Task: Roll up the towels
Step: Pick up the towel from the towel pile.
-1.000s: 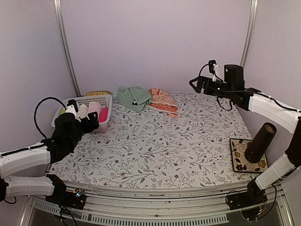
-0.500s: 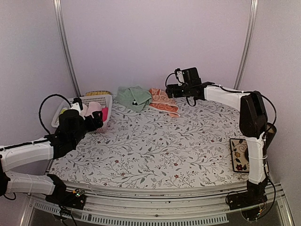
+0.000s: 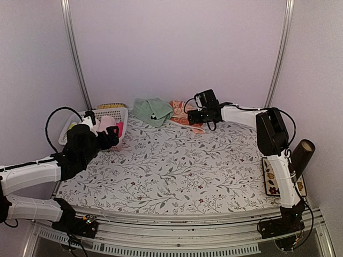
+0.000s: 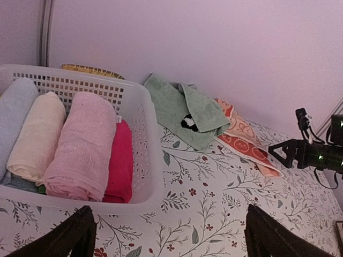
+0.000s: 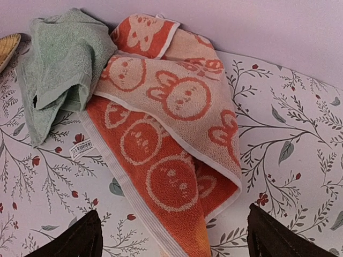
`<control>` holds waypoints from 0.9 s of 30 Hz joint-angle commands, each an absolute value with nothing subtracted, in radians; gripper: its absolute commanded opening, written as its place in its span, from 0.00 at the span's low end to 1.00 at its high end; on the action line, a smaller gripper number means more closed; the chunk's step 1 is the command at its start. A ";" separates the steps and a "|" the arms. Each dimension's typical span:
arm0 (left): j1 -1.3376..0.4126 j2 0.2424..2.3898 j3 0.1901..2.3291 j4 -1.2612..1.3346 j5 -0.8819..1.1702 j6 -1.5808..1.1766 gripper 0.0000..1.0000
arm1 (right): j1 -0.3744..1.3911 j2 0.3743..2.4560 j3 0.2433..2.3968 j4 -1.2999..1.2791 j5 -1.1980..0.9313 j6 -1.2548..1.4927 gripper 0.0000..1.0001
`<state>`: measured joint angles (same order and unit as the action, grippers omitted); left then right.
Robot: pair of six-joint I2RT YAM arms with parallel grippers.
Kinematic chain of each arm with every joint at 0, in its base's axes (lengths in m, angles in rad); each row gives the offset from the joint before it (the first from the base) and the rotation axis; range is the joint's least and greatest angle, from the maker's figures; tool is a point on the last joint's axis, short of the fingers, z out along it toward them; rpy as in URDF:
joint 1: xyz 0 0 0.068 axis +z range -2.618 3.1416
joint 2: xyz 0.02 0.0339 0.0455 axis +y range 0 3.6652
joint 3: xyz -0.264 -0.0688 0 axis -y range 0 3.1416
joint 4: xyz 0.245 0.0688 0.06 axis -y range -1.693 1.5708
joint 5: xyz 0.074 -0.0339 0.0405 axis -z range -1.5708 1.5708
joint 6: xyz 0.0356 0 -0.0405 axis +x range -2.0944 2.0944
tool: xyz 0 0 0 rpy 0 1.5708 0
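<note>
An orange towel (image 5: 161, 150) with cream rabbit faces lies crumpled at the back of the table, also in the top view (image 3: 185, 115) and the left wrist view (image 4: 241, 136). A pale mint green towel (image 3: 153, 110) lies bunched to its left, partly over it (image 5: 56, 64), with a small dark-and-white mark (image 4: 187, 122). My right gripper (image 3: 192, 115) hovers just above the orange towel's near end, jaws wide open (image 5: 171, 235). My left gripper (image 3: 110, 136) is open and empty beside the basket (image 4: 166, 230).
A white lattice basket (image 3: 120, 115) at the back left holds several rolled towels, pink and red among them (image 4: 80, 144). A patterned tile (image 3: 270, 176) with a dark cylinder (image 3: 297, 160) sits at the right edge. A yellow woven object (image 3: 111, 106) lies behind the basket.
My right arm has swung from the far right across to the left and come down over the orange towel. My left gripper has shifted slightly to the right.
</note>
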<state>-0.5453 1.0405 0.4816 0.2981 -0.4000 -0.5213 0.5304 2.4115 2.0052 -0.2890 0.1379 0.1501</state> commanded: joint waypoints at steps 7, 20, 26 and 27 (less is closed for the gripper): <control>-0.558 1.032 0.483 0.331 -0.367 -0.534 0.97 | 0.538 2.402 1.898 -0.326 0.089 0.175 0.90; -0.566 1.034 0.481 0.337 -0.364 -0.538 0.97 | 0.541 2.363 1.835 -0.280 0.150 0.152 0.45; -0.569 1.049 0.482 0.344 -0.359 -0.538 0.97 | 0.550 2.295 1.843 -0.283 0.223 0.104 0.04; -0.569 1.054 0.483 0.345 -0.359 -0.537 0.97 | 0.552 2.284 1.844 -0.284 0.236 0.096 0.03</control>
